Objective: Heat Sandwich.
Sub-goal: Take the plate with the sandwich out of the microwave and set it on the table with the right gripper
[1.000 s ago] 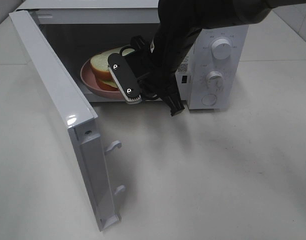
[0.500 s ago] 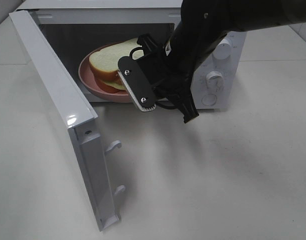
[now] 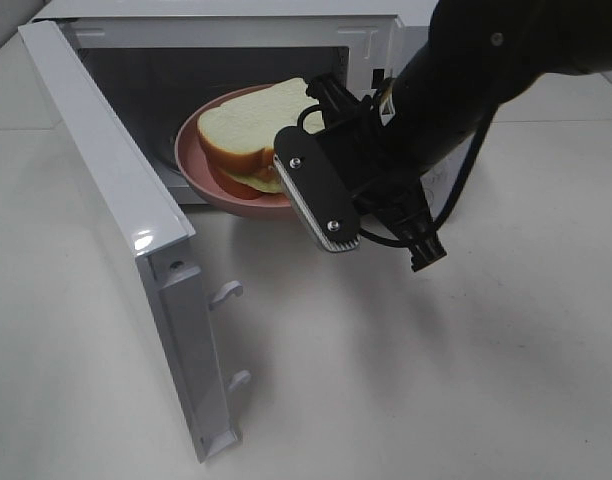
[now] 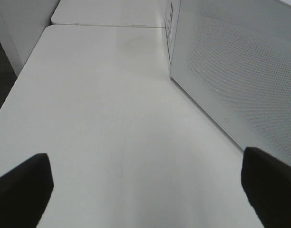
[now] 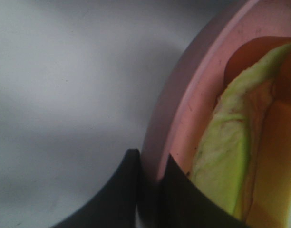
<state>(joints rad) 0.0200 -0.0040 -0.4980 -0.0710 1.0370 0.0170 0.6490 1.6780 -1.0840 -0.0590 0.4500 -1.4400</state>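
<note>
One black right gripper (image 5: 148, 185) we see pinching the rim of the round pink plate (image 3: 201, 170) – the white-bread sandwich (image 3: 248, 135) lies on it, at the white microwave's (image 3: 226, 30) mouth, just beyond the fingertips. Left gripper (image 4: 145, 185) – wide open, empty, beside the microwave.

Right arm (image 3: 486, 70) enters from the upper right of the high view and slopes down toward the middle, wrist bent. Right gripper (image 3: 311, 185) at its end, long flat finger (image 3: 318, 200) facing the camera, tip pointing down and to the left. In the right wrist view the two dark fingertips (image 5: 121, 190) stand nearly together, pinched on the rim of the pink plate (image 5: 183, 109), one on either side of it. Left gripper (image 4: 145, 190): seen only in its own wrist view, two dark fingertips (image 4: 22, 190) at opposite edges, jaws spread wide, nothing between them. Left arm outside the high view.
</note>
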